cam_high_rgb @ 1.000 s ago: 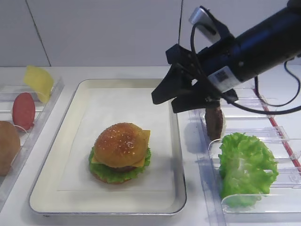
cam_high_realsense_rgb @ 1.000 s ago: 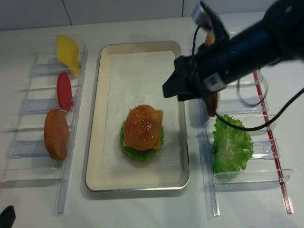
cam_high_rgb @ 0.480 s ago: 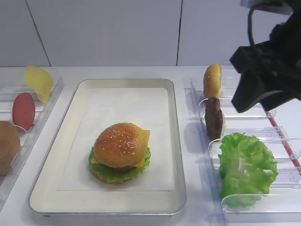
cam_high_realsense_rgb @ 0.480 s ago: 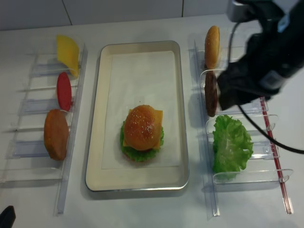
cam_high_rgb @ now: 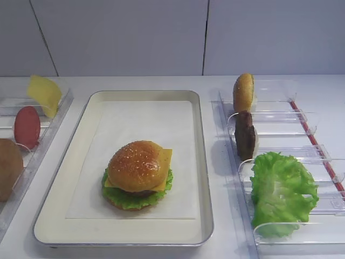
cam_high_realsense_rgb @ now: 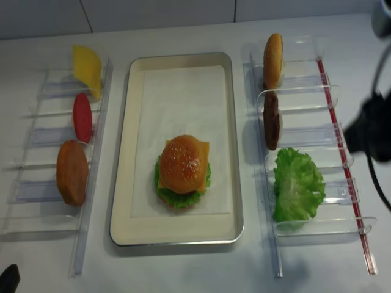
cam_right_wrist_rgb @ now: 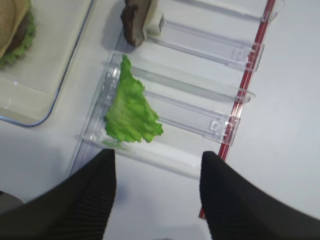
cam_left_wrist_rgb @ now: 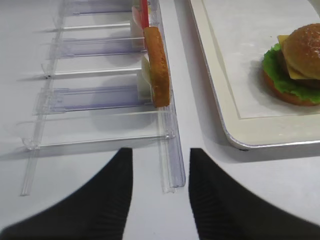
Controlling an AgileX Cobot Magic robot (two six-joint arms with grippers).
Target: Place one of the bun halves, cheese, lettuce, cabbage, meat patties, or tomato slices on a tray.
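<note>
On my high view the tray [cam_high_rgb: 199, 162] sits mid-worktop [cam_high_rgb: 161, 83] with a built burger on its paper liner: a glossy bun half [cam_high_rgb: 137, 164] on top, a corner of cheese [cam_high_rgb: 165, 158] poking out to the right, and lettuce [cam_high_rgb: 126, 198] ruffling out underneath. Neither claw touches it.

My right claw [cam_right_wrist_rgb: 157, 192] hangs over the right-hand clear rack [cam_right_wrist_rgb: 200, 120], its two dark fingers [cam_right_wrist_rgb: 95, 195] spread wide with nothing between them. Through its wrist camera a loose lettuce leaf [cam_right_wrist_rgb: 130, 110] lies in the rack just ahead of the left finger, apart from it, and a meat patty [cam_right_wrist_rgb: 134, 22] stands on edge in the slot beyond. The tray's corner and the burger are far up at the left edge of that view, well apart from the claw.

My left claw [cam_left_wrist_rgb: 160, 195] is parted too and empty, hovering over the near end of the left rack [cam_left_wrist_rgb: 100, 95]. A darker brown bun [cam_left_wrist_rgb: 157, 67] stands upright in a slot ahead of it, with a red tomato slice [cam_left_wrist_rgb: 144, 10] further along. The burger lies off to the right on the tray, well clear of this claw.

In the overhead view another bun half [cam_high_realsense_rgb: 272, 52] stands on edge at the far end of the right rack.
</note>
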